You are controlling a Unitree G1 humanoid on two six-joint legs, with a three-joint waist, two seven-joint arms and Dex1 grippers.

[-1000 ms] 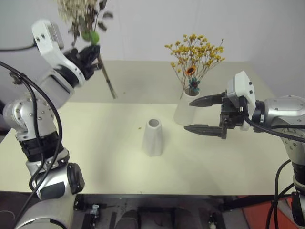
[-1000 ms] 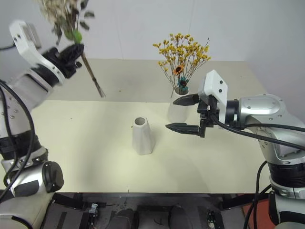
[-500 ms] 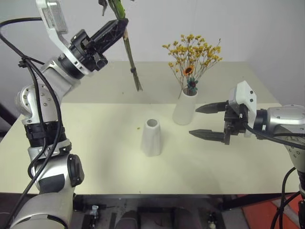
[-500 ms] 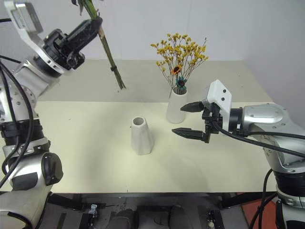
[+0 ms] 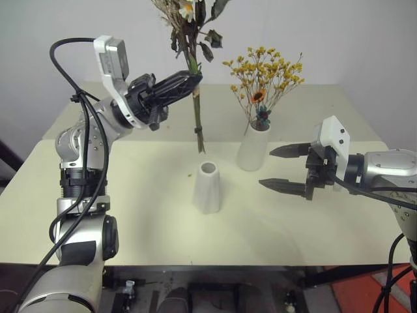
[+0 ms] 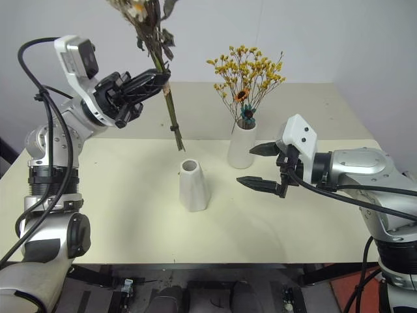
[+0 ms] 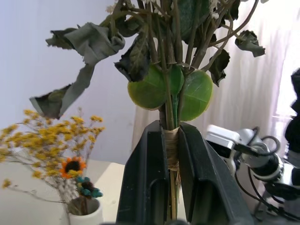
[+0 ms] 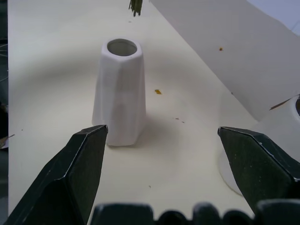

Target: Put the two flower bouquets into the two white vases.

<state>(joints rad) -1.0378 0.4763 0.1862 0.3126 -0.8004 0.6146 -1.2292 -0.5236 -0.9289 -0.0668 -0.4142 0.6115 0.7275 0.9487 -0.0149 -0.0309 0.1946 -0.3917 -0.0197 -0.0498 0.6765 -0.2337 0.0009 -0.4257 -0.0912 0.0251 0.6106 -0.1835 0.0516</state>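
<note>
Swung inward over the last second: left pincer (image 5: 189, 81) now out over the counter (image 5: 130, 195), where a second ago it hung back at the far left edge with the stems slanted down toward the vases. Clamped tight on the bound stems of the rose-and-daisy bouquet (image 5: 189, 26), blooms up and running out of the top of the head view, stem ends (image 5: 201, 145) pointing down and hanging just behind and above the mouth of the short cone vase (image 5: 208, 188). Not yet inside; a clear gap between stem tips and rim in both head views. Bunch nearly upright now, tilted only slightly, against the steep slant of a second ago.

Right pincer (image 5: 287, 168) spread wide, holding nothing, level above the counter to the right of the cone vase and in front of the tall vase (image 5: 254, 149); barely shifted from a second ago. Seen along its own fingers, cone vase (image 8: 119, 91) ahead but left of centre, stem tips just beyond it.

Yellow bouquet (image 5: 266, 75) already seated in the tall vase, so half the job reads as done. Remaining half looks close: stems roughly lined up, needing a small pull toward the robot and a straight descent. Narrow neck the likely trouble, since a splayed stem could catch the rim and tip the light vase; open right pincer well placed to steady it.
</note>
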